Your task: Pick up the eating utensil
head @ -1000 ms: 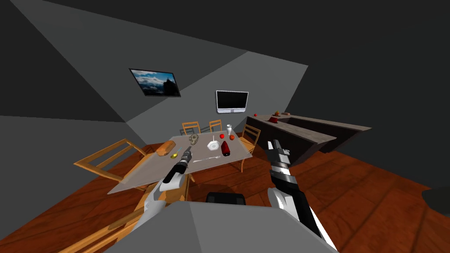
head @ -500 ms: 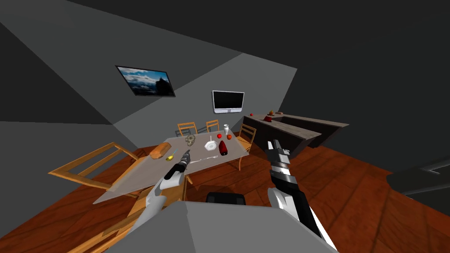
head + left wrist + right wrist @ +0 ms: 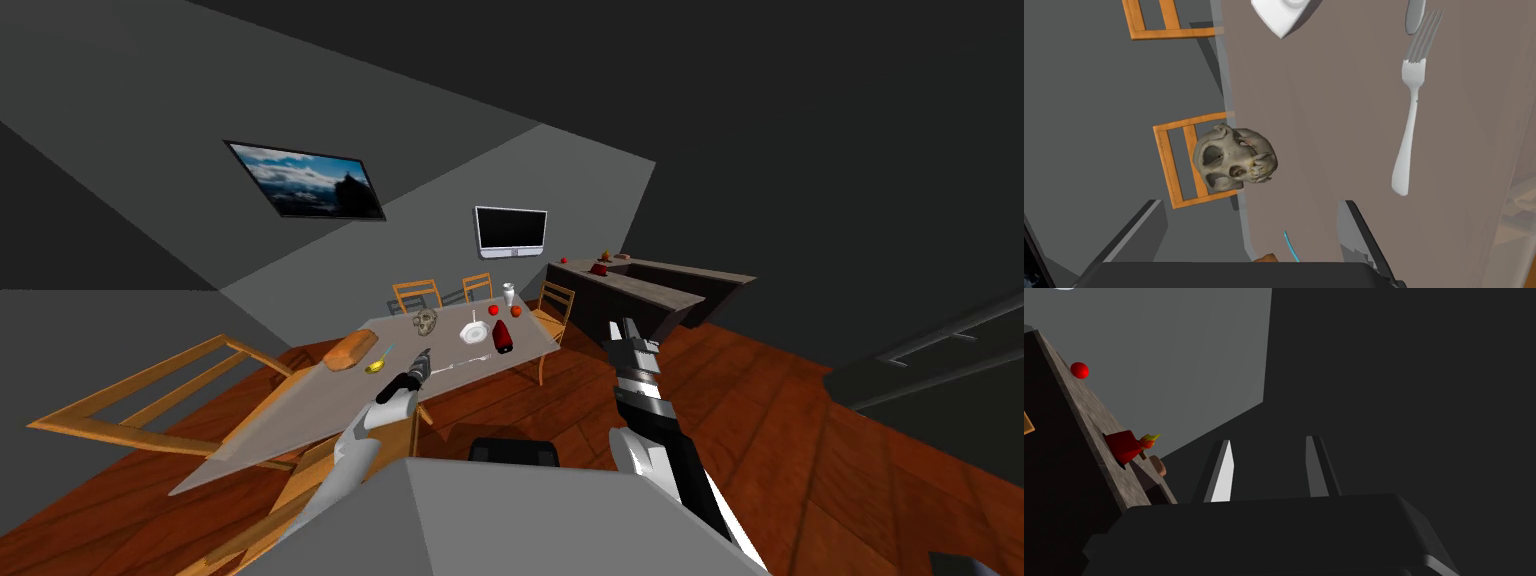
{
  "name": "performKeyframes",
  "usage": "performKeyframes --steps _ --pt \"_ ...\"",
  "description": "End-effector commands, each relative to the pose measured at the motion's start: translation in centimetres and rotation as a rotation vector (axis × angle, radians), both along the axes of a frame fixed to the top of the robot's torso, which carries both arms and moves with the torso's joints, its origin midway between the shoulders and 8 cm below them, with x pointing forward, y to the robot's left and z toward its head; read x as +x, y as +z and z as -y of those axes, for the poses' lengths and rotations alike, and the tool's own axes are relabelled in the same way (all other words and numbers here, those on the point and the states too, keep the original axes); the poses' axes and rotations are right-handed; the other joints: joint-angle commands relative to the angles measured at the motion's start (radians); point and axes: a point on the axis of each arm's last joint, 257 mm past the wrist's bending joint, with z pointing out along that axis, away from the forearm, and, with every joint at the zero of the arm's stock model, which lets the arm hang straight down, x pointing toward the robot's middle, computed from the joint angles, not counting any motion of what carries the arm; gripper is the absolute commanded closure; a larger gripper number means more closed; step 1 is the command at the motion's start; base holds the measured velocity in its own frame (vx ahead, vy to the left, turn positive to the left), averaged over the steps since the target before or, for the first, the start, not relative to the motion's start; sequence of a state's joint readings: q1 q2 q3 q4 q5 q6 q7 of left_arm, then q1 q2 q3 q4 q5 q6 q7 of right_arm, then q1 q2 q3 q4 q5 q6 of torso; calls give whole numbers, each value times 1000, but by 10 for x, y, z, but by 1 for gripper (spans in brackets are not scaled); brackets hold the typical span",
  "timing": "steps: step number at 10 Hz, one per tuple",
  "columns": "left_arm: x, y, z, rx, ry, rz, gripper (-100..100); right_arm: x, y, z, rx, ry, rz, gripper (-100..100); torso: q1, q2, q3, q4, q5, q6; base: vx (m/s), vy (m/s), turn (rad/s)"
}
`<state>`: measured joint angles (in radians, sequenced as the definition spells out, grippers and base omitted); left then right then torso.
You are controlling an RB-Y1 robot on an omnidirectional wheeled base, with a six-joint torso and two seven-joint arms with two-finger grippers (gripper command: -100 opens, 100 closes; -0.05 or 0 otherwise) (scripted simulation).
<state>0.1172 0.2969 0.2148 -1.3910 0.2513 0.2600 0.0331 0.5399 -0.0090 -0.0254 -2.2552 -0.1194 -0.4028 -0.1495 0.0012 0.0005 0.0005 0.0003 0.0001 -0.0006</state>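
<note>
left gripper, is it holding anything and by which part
Nothing is held. The left gripper is open above the table; the fork lies flat ahead of it, untouched. The right gripper is open and empty.

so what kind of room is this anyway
Most likely a dining area opening onto a kitchen: a long table with wooden chairs around it, a fork lying on it, and a dark counter beyond.

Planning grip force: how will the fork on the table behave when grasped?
The fork looks rigid, thin and probably light. Lying flat on the table, it would likely slide or pivot, not roll; its smooth handle may slip.
</note>
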Motion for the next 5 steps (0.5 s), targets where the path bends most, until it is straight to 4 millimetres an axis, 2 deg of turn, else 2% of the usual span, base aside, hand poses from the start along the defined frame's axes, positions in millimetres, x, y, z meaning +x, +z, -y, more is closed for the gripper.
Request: performKeyframes --steps 1,5 --pt "-10 -22 -8 -33 27 -64 -100 0 0 0 0 0 0 0 0 0 0 0 0 0 -3 4 -181" --pt "-28 -59 -22 -91 79 -179 -100 0 0 0 0 0 0 0 0 -1 0 0 0 0 2 10 -128"
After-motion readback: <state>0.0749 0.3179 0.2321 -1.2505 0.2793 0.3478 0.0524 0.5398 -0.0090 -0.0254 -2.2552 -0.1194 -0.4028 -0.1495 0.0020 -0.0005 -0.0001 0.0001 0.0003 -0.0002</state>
